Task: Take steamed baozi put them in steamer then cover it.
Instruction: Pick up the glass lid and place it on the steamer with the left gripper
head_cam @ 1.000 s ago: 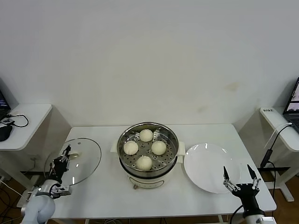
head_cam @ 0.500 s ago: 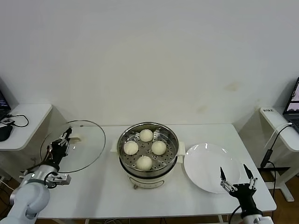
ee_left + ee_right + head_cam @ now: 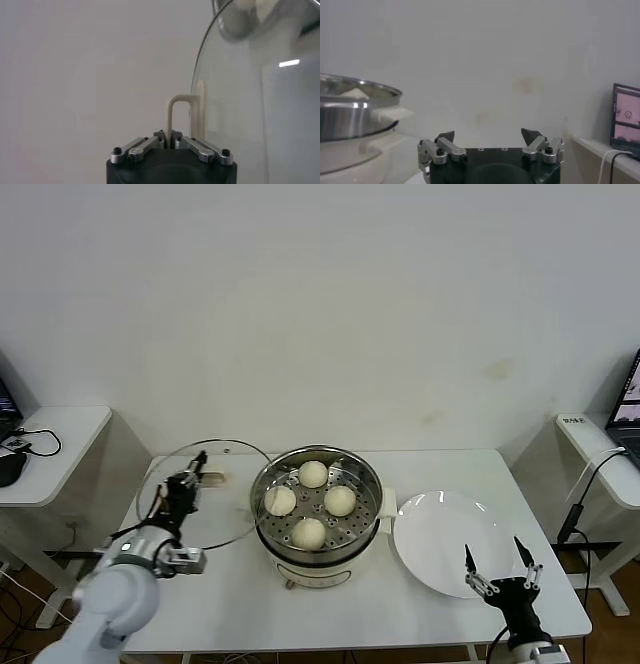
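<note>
Glass catches the light in the head view, where the left gripper (image 3: 186, 487) is clenched on the handle of the lid (image 3: 215, 494), holding it off the table (image 3: 400, 604) with its far edge lapping over the near rim of the steamer (image 3: 368, 514), which sits just beyond the gripper toward the robot's right. Four buns (image 3: 313, 474) lie inside the steamer on its holed floor, uncovered, all but the leftmost, which the lid's edge overlaps in the head view, well past that edge from the gripper. The white plate (image 3: 440, 544) lies on the far side of the steamer from the left gripper, and the right gripper (image 3: 497, 562) hovers at the near edge of that plate, fingers spread wide and holding nothing, well apart from the steamer. From the left wrist view, the fingers are pinched together on the cream loop of the handle (image 3: 180, 117), and the lid's glass disc stands on edge just beyond the gripper, with the steamer's shiny rim (image 3: 235, 22) showing past it. From the right wrist view, the two fingertips (image 3: 445, 136) stand wide apart with only air between them; the steamer's steel rim (image 3: 355, 112) and cream base lie off to one side, and a bun (image 3: 355, 93) peeks above that rim.
</note>
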Controlling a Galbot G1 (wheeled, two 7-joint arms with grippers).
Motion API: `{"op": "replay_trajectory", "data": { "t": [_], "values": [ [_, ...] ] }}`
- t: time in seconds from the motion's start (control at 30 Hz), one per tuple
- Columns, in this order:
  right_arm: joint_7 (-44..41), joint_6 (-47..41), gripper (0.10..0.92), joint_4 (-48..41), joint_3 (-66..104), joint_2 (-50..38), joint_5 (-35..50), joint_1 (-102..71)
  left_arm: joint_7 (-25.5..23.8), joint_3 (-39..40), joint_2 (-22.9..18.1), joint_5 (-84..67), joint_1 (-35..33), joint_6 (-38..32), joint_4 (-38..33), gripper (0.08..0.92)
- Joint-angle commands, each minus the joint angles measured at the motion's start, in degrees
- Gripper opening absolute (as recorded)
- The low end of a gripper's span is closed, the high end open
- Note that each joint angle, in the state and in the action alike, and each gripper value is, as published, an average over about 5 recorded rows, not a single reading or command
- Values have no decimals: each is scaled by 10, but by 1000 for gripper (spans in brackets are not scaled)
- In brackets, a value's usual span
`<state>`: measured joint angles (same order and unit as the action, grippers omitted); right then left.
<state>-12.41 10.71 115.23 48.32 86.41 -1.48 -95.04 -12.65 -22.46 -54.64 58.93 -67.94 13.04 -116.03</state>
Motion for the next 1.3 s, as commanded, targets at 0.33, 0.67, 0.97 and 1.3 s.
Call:
{"op": "replay_trajectory", "data": {
  "t": [0.33, 0.67, 0.97, 1.3],
  "values": [
    [6, -5, 823, -41, -32, 2, -59, 25, -90, 139, -206, 202, 75, 91, -10, 145],
    [6, -6, 823, -48, -44, 9, -64, 25, -88, 178, -279, 244, 106, 95, 36, 145],
    [6, -8, 823, -46, -49, 9, -59, 24, -88, 192, -311, 277, 108, 91, 79, 145],
    [4, -8, 823, -46, -47, 5, -55, 22, -85, 190, -322, 300, 105, 83, 104, 145]
  ]
}}
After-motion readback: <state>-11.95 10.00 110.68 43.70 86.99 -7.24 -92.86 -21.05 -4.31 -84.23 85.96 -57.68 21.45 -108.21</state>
